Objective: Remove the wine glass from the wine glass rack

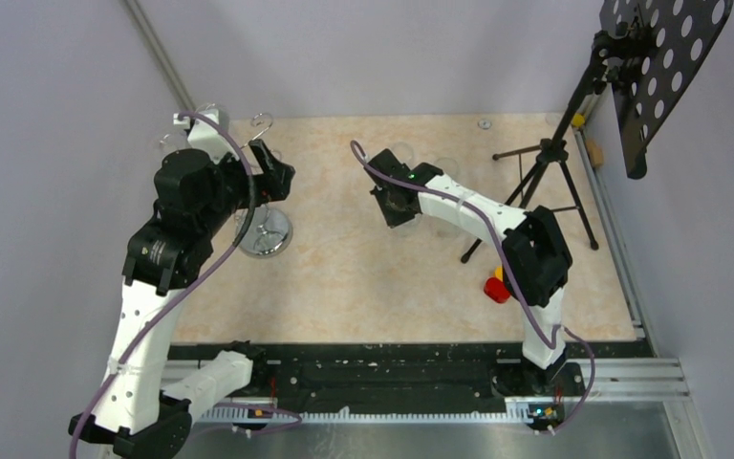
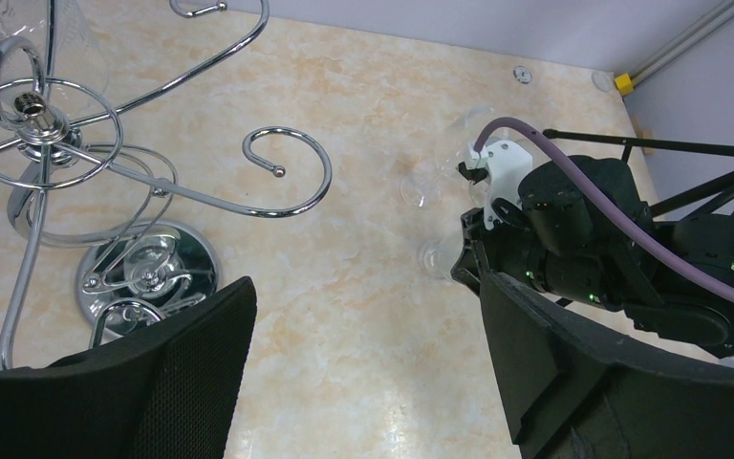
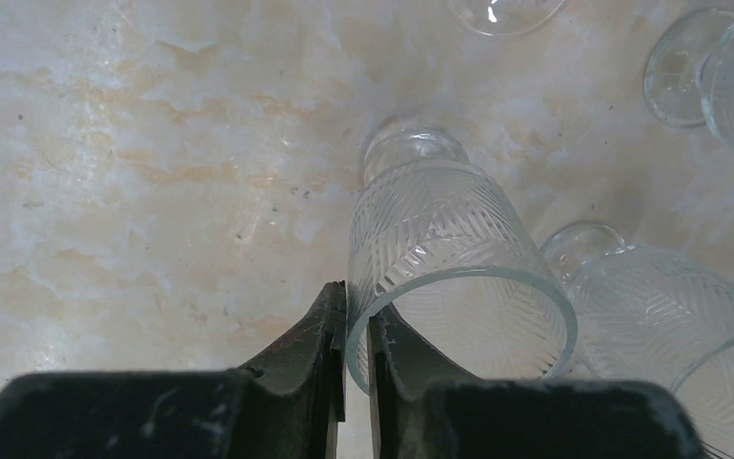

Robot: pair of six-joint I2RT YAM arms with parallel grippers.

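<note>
My right claw (image 3: 356,306) is opening at the rim of the wine glass (image 3: 440,249). One finger is inside the bowl and one outside, with the glass wall between them. The wine glass is upright near the middle of the table (image 3: 153,191). Its foot is low at the surface, and I cannot tell whether it touches. A second glass (image 3: 659,306) stands just beside it.

My left claw (image 2: 358,287) is spread wide, with nothing between its fingers. It hangs close beside the looping arms of the rack (image 2: 48,124). The rack stands at the left of the table, well apart from the wine glass. A music stand (image 1: 545,158) stands at the far right.
</note>
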